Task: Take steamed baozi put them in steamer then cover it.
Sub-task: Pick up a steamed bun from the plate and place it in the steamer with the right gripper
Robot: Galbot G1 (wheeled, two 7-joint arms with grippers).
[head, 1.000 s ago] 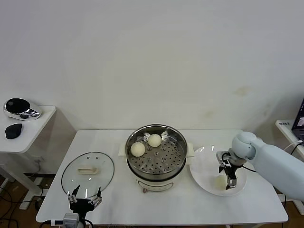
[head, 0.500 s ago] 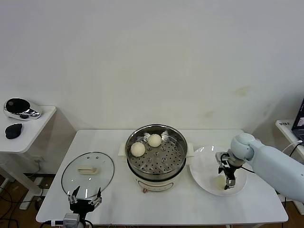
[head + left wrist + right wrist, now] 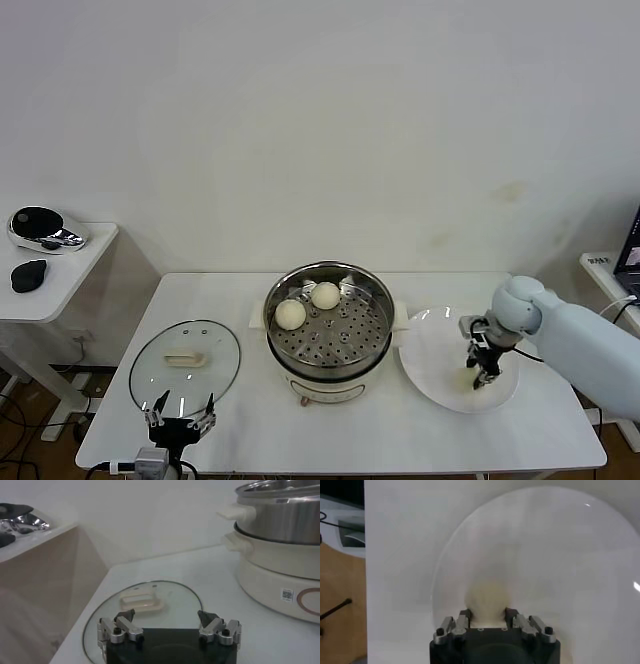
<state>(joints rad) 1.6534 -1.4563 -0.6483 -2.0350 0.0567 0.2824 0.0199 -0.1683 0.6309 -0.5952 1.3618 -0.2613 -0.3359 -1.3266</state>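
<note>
The steel steamer (image 3: 329, 335) stands mid-table with two cream baozi (image 3: 290, 314) (image 3: 325, 295) on its perforated tray. Its side shows in the left wrist view as the steamer (image 3: 280, 540). On the white plate (image 3: 432, 350) to the right, my right gripper (image 3: 477, 379) is shut on a third baozi (image 3: 487, 599), whose sides the fingers (image 3: 464, 616) press. The glass cover (image 3: 185, 367) with its cream handle (image 3: 140, 601) lies flat on the table at the left. My left gripper (image 3: 180, 421) hovers open at the table's front edge, just short of the cover (image 3: 145, 610), holding nothing.
A side table (image 3: 50, 285) at the far left carries a black-and-chrome device (image 3: 42, 228) and a dark object (image 3: 28, 274). The plate's rim (image 3: 445, 570) curves close round the right gripper. The white wall stands behind the table.
My right gripper's fingers have closed onto the baozi on the plate. The right arm shifted slightly. The left arm stayed put.
</note>
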